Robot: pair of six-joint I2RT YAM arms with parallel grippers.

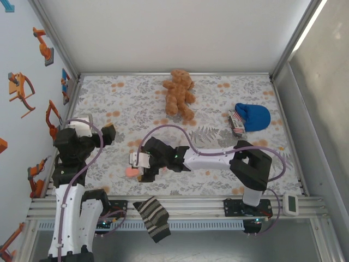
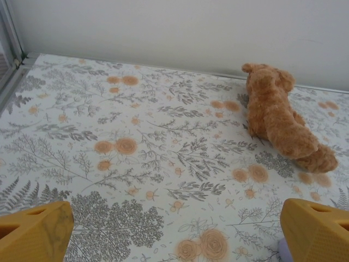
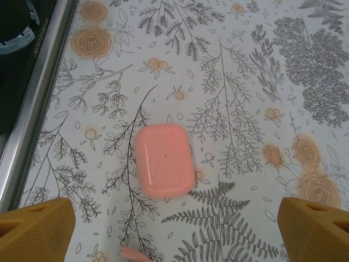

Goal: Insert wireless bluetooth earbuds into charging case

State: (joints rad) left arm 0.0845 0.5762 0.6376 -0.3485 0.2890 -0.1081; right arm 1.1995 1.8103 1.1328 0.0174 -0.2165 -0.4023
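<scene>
Two things matter for this step, I judge: the charging case (image 3: 164, 159) lies shut and flat on the floral worktop (image 3: 305, 65), so it needs steadying and opening before any earbud goes in. The right claw (image 3: 175, 232) hovers just short of it, spread wide, its arm stretched low and leftward. A small pink piece (image 3: 135, 254), perhaps an earbud, lies near the case. The left claw (image 2: 174, 234) hangs spread and empty, facing the teddy bear (image 2: 278, 117).

Brown teddy (image 1: 179, 94) lying far centre; blue cap (image 1: 254, 116) right; striped sock (image 1: 152, 218) over near rail.
</scene>
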